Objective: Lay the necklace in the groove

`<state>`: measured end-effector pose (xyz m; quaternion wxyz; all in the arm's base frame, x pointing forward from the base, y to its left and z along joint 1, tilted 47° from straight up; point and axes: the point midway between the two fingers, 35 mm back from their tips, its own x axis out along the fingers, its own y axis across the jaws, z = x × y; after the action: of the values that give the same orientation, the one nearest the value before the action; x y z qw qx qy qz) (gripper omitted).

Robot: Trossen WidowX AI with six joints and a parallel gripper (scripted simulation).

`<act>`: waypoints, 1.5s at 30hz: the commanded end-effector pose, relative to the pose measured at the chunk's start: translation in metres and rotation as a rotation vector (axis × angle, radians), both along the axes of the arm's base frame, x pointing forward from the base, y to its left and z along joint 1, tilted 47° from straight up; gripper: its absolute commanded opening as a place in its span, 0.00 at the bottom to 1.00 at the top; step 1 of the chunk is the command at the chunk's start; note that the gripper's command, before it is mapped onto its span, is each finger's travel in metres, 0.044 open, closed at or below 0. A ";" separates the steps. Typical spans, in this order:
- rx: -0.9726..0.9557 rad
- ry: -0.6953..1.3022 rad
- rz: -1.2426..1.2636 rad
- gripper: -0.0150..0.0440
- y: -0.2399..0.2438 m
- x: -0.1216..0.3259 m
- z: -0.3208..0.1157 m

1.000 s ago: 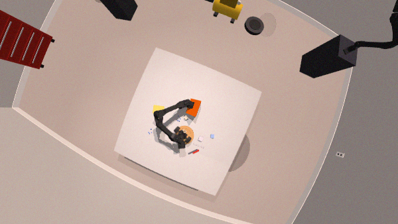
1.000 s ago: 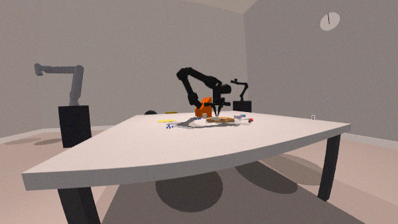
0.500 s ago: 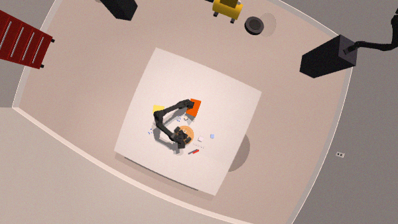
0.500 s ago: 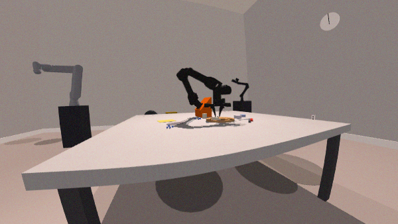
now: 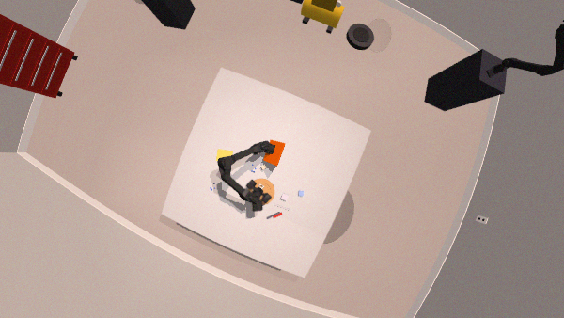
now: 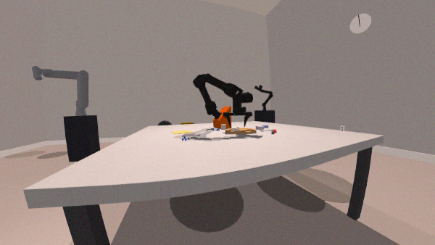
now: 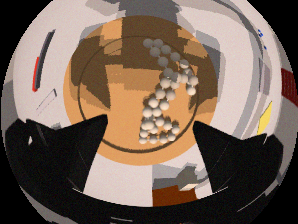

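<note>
The round orange-tan bead board (image 5: 266, 188) (image 6: 251, 132) (image 7: 137, 158) lies on the table, with a thin dark groove ring. In the wrist view the pearl bead necklace (image 7: 160, 93) lies bunched in a zigzag from the top of the board to the lower middle. Most beads lie inside the ring; a few at the right are close to the groove. Bends and doubled strands overlap. My gripper (image 5: 258, 191) (image 6: 237, 125) (image 7: 152, 121) is wide open and empty above the board, its fingertips on either side of the lower beads.
An orange block (image 5: 275, 152) (image 6: 227, 114) stands by the arm base. A yellow sheet (image 5: 225, 153) (image 7: 265, 119) lies on the table. A pinkish block (image 5: 284, 197), a blue block (image 5: 301, 193) and a red-and-dark object (image 5: 277, 215) (image 7: 36, 75) lie near the board.
</note>
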<state>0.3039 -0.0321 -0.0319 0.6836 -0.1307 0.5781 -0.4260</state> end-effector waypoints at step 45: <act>0.011 0.134 0.132 0.46 -0.024 0.016 0.042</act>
<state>0.3220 -0.0518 0.0134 0.6730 -0.1911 0.6134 -0.3664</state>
